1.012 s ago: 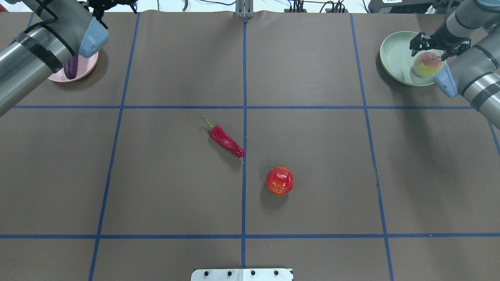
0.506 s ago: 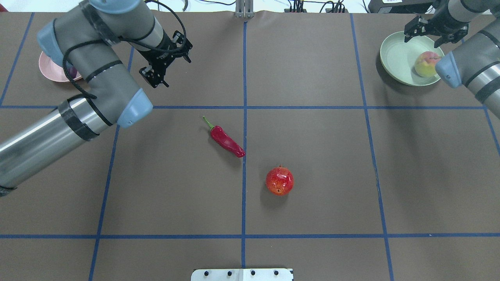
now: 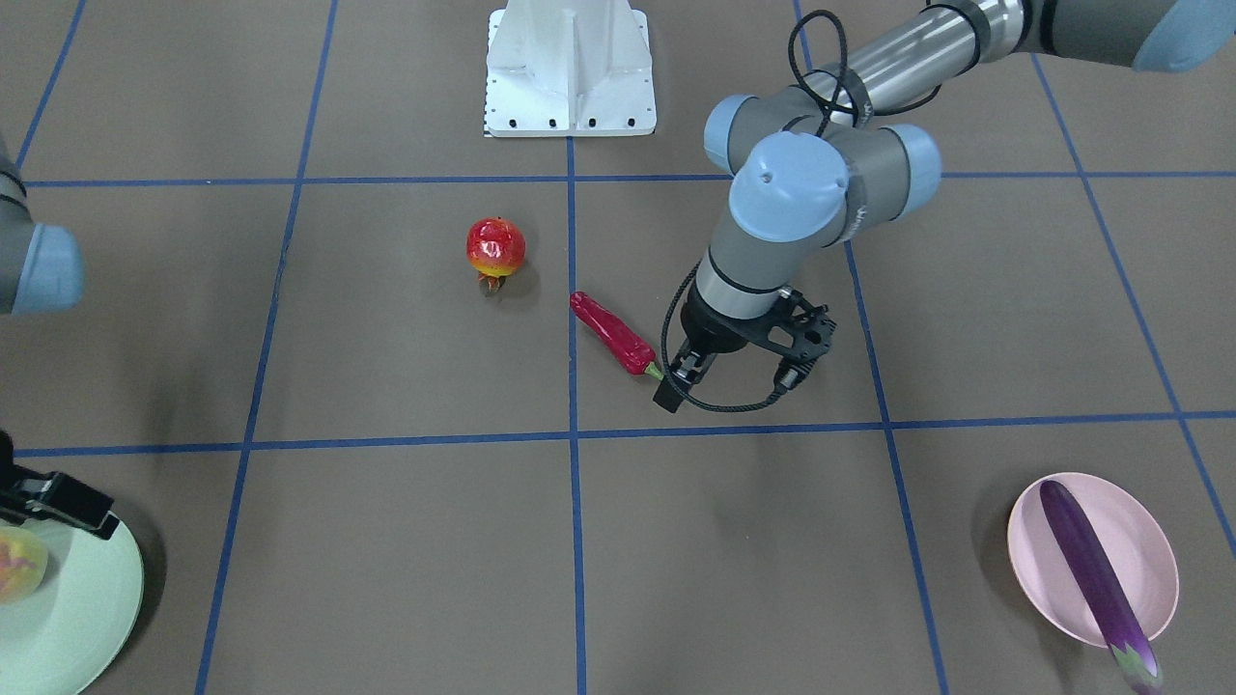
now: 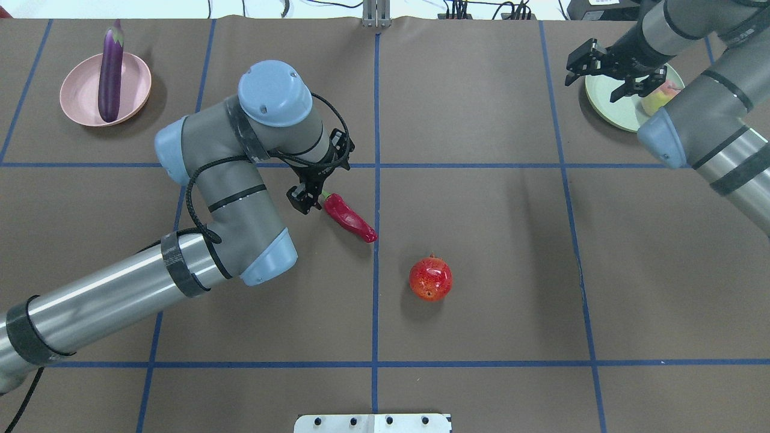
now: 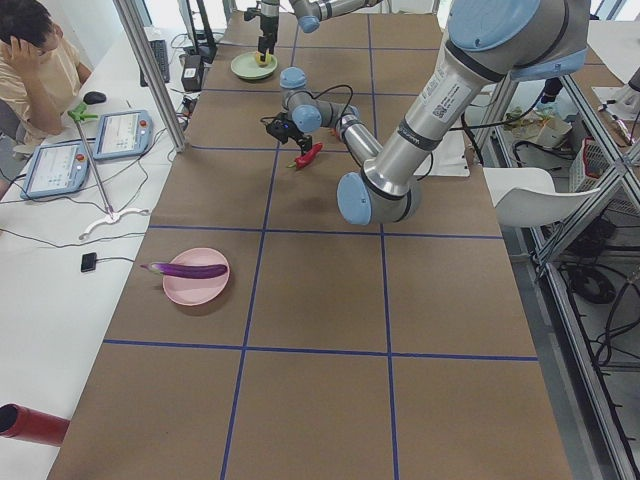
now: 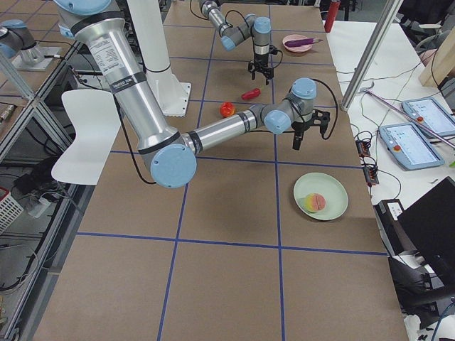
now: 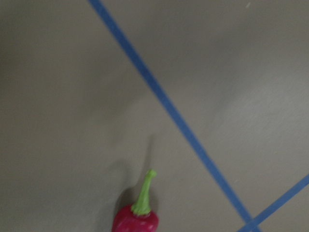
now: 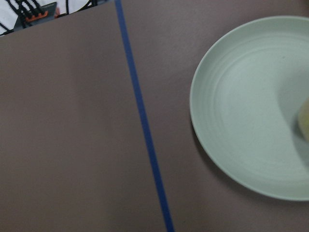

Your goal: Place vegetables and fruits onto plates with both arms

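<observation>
Chili pepper (image 4: 350, 219) lying flat, stem just outside spread left jaws

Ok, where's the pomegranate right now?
In the overhead view the pomegranate sits right of the centre tape line, just below-right of the chili pepper, touching nothing.

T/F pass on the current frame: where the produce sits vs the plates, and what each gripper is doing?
1. The eggplant lies on the pink plate. True.
2. The peach sits on the table, off the green plate. False: it is on the green plate.
3. The left gripper holds the chili in the air. False: its fingers are open and the chili lies on the table, stem end beside them.
4. The pomegranate is on neither plate. True.
5. The right gripper is open and holds nothing. True.
</observation>
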### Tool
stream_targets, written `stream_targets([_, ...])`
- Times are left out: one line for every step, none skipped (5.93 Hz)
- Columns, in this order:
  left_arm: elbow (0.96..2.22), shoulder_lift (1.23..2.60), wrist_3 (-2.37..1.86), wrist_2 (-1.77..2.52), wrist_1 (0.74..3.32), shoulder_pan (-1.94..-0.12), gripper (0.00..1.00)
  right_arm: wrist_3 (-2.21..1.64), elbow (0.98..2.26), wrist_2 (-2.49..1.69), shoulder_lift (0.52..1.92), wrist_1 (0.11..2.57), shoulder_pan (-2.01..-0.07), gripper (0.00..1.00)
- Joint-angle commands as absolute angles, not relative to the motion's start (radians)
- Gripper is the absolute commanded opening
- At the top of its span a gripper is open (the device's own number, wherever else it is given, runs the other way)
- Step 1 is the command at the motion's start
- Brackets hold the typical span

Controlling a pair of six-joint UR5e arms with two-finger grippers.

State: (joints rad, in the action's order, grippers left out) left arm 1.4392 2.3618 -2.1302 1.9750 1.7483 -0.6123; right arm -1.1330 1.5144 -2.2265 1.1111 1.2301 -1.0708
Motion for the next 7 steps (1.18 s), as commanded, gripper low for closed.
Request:
stream_targets([1.399, 2.396, -2.163, 1.962, 1.75, -0.557, 0.99, -1.297, 1.633, -2.226, 1.135, 1.233, -0.994, 1.0])
stream_targets([1.367, 2.41, -2.163, 1.962, 1.753, -0.552, 0.99, -1.355, 1.691, -2.227, 1.153, 1.235, -0.971, 1.0])
stream_targets([1.355, 2.417, -2.161, 1.962, 1.753, -0.546, 0.97, -1.361, 1.712, -2.23, 1.17, 1.235, -0.966, 1.0])
stream_targets([1.344, 2.418, -2.161, 1.962, 1.755, -0.532, 0.87, -1.361, 1.713, -2.23, 1.173, 1.233, -0.954, 1.0])
stream_targets([1.341, 2.418, -2.161, 1.96, 1.755, -0.529, 0.78, -1.374, 1.721, -2.23, 1.172, 1.233, -0.937, 1.0])
stream_targets([1.339, 2.416, -2.161, 1.96, 1.755, -0.526, 0.68, -1.425, 1.748, -2.224, 1.167, 1.233, -0.898, 1.0])
stream_targets([1.338, 2.415, -2.163, 1.954, 1.755, -0.525, 0.28, -1.472, 1.773, -2.22, 1.166, 1.232, -0.853, 1.0])
